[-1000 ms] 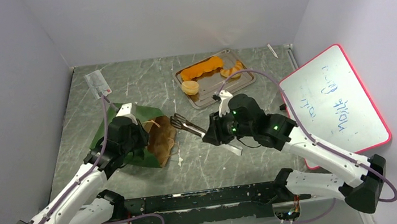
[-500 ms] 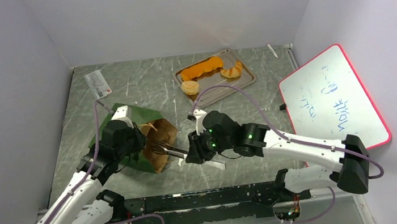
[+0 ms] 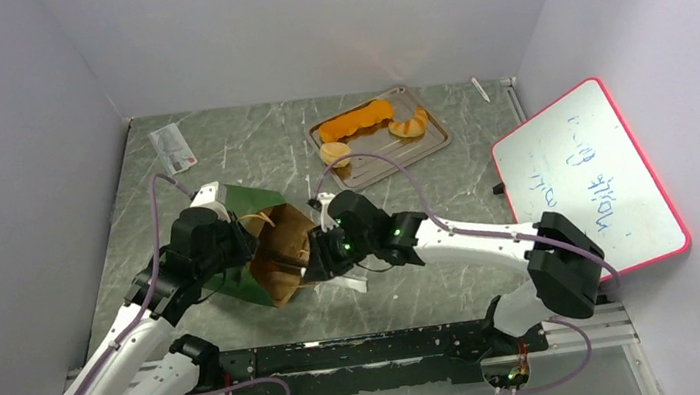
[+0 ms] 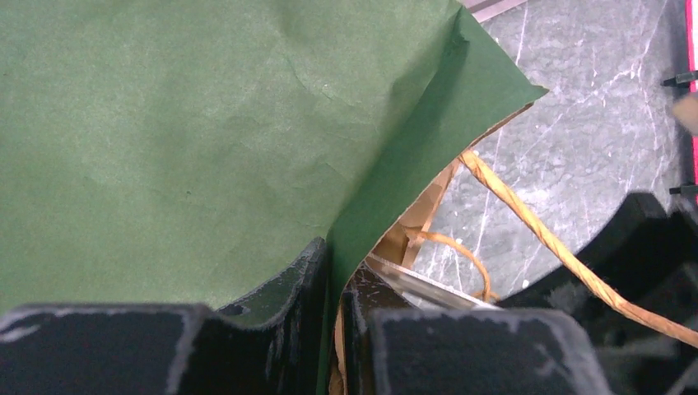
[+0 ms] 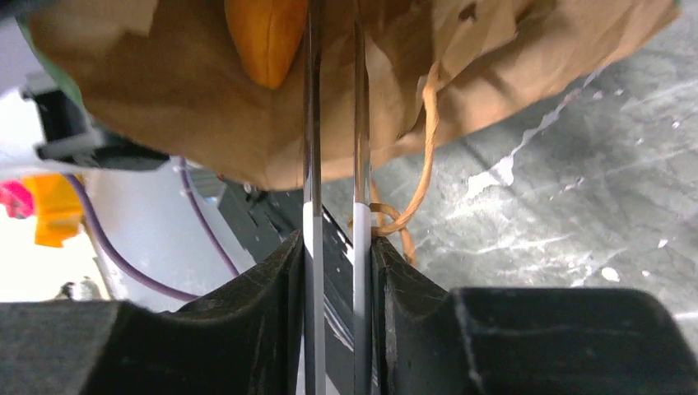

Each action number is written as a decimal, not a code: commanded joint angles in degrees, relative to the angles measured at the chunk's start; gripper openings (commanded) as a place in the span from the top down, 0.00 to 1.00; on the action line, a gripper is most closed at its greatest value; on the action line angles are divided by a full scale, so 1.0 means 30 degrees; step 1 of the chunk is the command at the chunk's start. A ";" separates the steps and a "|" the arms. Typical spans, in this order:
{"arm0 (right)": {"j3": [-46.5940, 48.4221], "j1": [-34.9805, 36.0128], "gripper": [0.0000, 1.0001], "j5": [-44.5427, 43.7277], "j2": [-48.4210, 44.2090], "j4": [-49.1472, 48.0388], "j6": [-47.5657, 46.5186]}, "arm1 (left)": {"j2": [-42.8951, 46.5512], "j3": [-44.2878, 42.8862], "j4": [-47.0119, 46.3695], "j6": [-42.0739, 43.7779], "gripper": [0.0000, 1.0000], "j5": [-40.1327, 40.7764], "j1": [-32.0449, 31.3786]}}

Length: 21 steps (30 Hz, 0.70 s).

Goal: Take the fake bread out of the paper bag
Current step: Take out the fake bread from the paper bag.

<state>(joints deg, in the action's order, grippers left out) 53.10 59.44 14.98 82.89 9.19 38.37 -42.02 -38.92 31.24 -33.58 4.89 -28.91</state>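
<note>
The dark green paper bag (image 3: pixel 244 202) lies on its side, brown mouth facing right. My left gripper (image 3: pixel 239 243) is shut on its upper rim; in the left wrist view the green wall (image 4: pixel 181 123) is pinched between the fingers at my left gripper (image 4: pixel 337 263). My right gripper (image 3: pixel 321 258) is shut on metal tongs (image 5: pixel 333 123), whose two blades reach into the bag mouth. An orange bread piece (image 5: pixel 265 37) lies inside, just left of the blades. A baguette (image 3: pixel 357 119), croissant (image 3: pixel 408 127) and bun (image 3: pixel 333 152) lie on the tray (image 3: pixel 432 144).
A tan cord handle (image 5: pixel 424 156) hangs from the bag mouth beside the tongs. A pink-framed whiteboard (image 3: pixel 586 179) leans at the right wall. A small card (image 3: pixel 172 147) lies at the back left. The black rail (image 3: pixel 365 349) runs along the near edge.
My right arm has swung left and pushed the tongs further into the bag mouth. My left gripper has raised the bag's rim, opening the mouth wider.
</note>
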 commanded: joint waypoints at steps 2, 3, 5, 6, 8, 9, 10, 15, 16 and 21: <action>0.0975 -0.1786 0.71 0.2551 0.0946 -0.3381 0.1830 | 0.0039 -0.0817 0.0820 -0.0711 0.93 -0.1148 0.0084; 0.1231 -0.1956 0.71 0.2687 0.1246 -0.3312 0.1782 | 0.0091 -0.0760 0.0888 -0.0815 0.93 -0.1206 0.0084; 0.2052 -0.2079 0.71 0.3153 0.1919 -0.3228 0.1757 | 0.0247 -0.0717 0.0920 -0.1032 0.93 -0.1255 0.0084; 0.2109 -0.2073 0.71 0.3411 0.2133 -0.3428 0.1820 | 0.0286 -0.0747 0.1033 -0.1111 0.93 -0.1226 0.0084; 0.1839 -0.2108 0.70 0.3881 0.2358 -0.4212 0.2152 | 0.0248 -0.0863 0.1201 -0.1181 0.93 -0.1199 0.0085; 0.1701 -0.2117 0.69 0.4106 0.2470 -0.4540 0.2265 | 0.0176 -0.0930 0.1291 -0.1163 0.93 -0.1216 0.0085; 0.1585 -0.2162 0.68 0.4442 0.2609 -0.4907 0.2378 | 0.0083 -0.1015 0.1376 -0.1143 0.93 -0.1236 0.0088; 0.1023 -0.2367 0.65 0.5147 0.3028 -0.5740 0.2796 | -0.0669 -0.1097 0.1301 -0.0995 0.93 -0.1818 0.0092; 0.1046 -0.2413 0.65 0.5268 0.3144 -0.5731 0.2833 | -0.0704 -0.1062 0.1241 -0.1015 0.93 -0.1872 0.0085; 0.0545 -0.2546 0.61 0.6035 0.3704 -0.6226 0.3570 | -0.0653 -0.0864 0.0883 -0.1055 0.93 -0.1975 0.0084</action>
<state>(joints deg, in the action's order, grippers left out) 56.01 52.27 29.47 92.84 -4.82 46.83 -44.38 -40.38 35.00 -36.05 1.65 -28.91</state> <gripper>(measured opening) 0.385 0.071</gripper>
